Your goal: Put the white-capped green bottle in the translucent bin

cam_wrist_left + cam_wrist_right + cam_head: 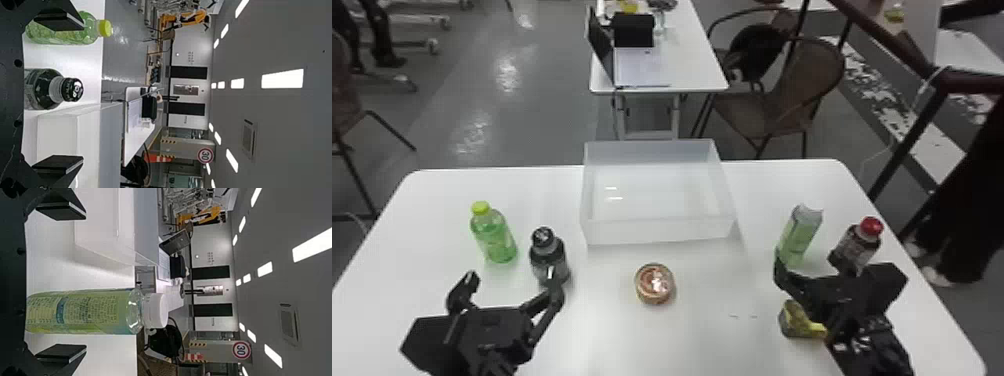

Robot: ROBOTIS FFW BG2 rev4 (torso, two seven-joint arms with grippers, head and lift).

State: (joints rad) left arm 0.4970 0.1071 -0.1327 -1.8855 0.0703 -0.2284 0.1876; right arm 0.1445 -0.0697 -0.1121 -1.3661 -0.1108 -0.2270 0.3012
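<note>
Checking the head view: white-capped green bottle (798, 235) stands upright on the surface (697, 340), right tool (810, 265) spread at it; translucent bin (659, 231) at about 10 o'clock from the bottle. Left wrist view: left tool (82, 95) spread, pinching nothing. Right wrist view: bottle lines up inside the tool's gap, not pinched. Probably hefty if full; thin, springy plastic, slick label. Grab mid-label, below the shoulder, moderate squeeze; avoid the cap.
</note>
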